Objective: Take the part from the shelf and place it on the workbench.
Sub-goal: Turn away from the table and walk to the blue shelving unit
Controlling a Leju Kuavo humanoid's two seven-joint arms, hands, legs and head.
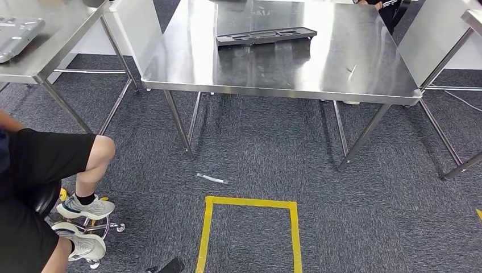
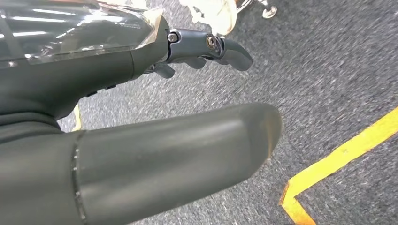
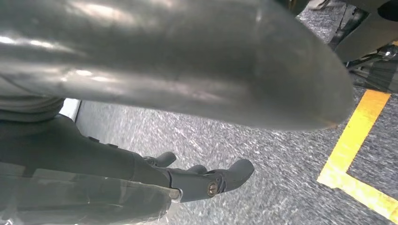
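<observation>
A steel bench (image 1: 341, 79) stands ahead across grey carpet, with a dark flat part (image 1: 265, 36) lying on its far middle. The left robot hand (image 2: 197, 54) and right robot hand (image 3: 197, 180) hang over the carpet, fingers apart and holding nothing. The part seems already placed, so the remaining step is probably to stay clear. A seated person (image 1: 40, 187) is near left; yellow floor tape (image 1: 250, 227) marks open carpet before the bench's near edge.

No text, label, brand, number or sign can be read on anything in these views.
</observation>
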